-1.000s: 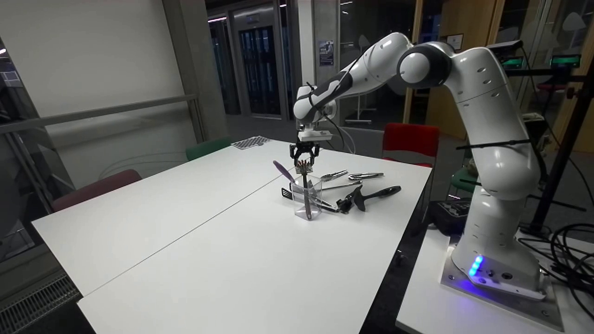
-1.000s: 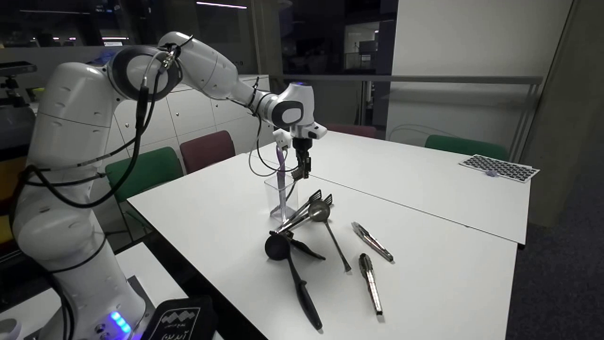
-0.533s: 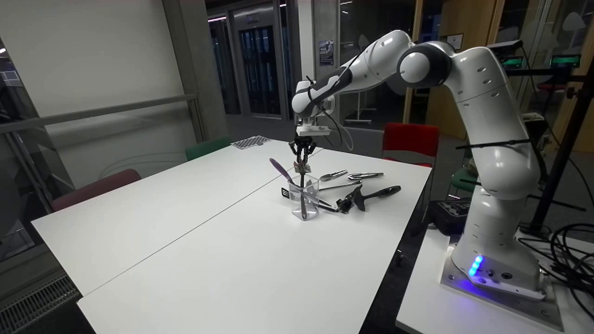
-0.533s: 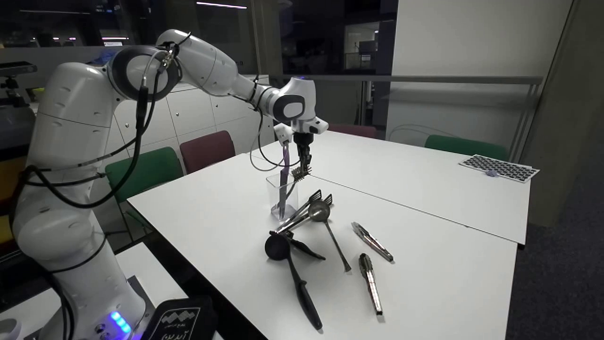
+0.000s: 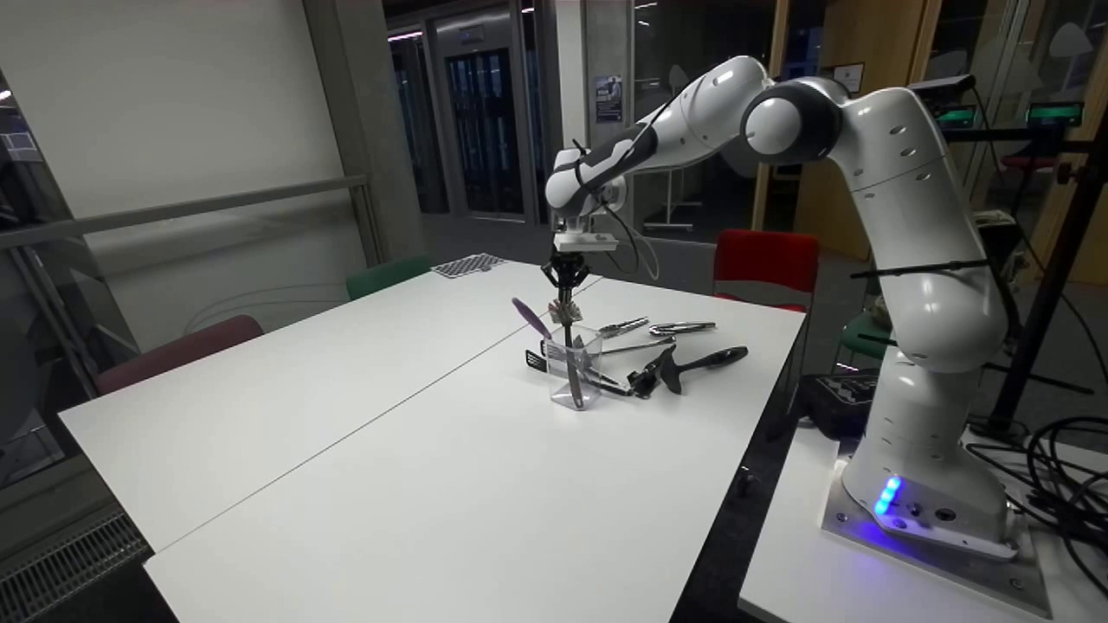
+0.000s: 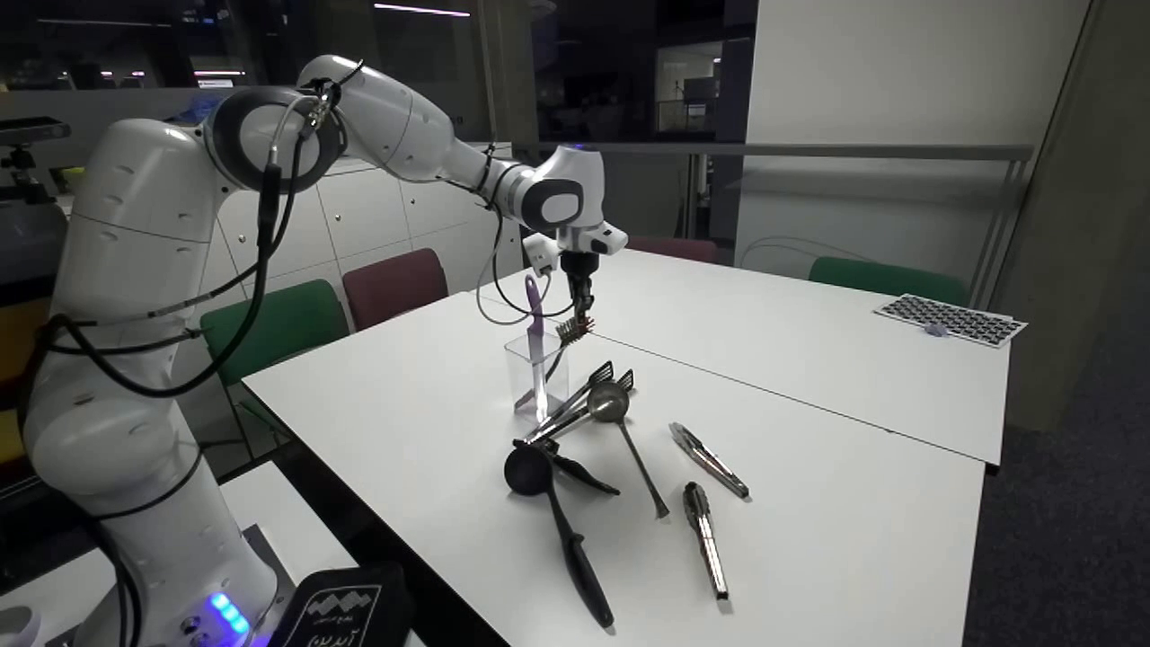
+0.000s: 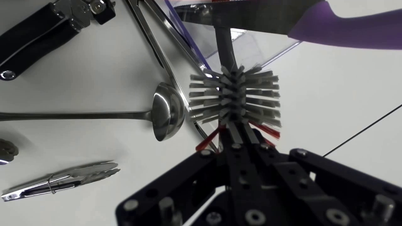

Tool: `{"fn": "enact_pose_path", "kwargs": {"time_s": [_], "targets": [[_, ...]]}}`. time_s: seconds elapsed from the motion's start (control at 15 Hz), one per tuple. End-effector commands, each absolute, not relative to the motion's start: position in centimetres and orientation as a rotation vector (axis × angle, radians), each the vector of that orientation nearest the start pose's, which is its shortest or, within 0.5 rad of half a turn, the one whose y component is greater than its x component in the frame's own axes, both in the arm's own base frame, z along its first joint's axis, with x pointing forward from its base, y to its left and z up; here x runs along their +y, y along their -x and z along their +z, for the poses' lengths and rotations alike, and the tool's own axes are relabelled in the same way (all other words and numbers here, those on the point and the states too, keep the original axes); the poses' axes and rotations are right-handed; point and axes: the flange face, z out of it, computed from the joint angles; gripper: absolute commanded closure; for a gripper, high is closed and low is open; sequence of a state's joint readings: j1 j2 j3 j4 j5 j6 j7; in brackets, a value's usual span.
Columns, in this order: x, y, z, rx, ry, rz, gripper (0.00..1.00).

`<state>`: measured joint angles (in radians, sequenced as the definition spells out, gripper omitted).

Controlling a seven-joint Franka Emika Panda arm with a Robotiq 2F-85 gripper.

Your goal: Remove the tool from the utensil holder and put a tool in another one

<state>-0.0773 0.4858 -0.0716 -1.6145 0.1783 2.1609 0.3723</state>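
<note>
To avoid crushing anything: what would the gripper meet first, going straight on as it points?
The bristly head of the brush: the gripper points down, shut on its end. Beyond that, probably the table beside the clear holder, though depth is unclear.

Both exterior views stand well back on opposite sides of the arm (image 5: 762,121), looking slantwise down over the white table (image 6: 853,539) and sharing the clear utensil holder (image 6: 521,373). The wrist view sits close, facing past the gripper (image 7: 243,133) onto the brush (image 7: 234,94) (which shows in both exterior views, far smaller).
</note>
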Motion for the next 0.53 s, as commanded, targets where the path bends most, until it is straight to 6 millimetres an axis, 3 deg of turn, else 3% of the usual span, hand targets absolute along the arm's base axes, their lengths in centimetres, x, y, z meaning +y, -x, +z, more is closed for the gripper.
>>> {"fn": "enact_pose_path", "kwargs": {"time_s": [0.0,0.47], "targets": [[-9.6,-68.0,36.0,0.88,2.862,-0.059,0.99],[-7.8,-65.5,40.3,0.834,2.883,-0.148,0.99]]}}
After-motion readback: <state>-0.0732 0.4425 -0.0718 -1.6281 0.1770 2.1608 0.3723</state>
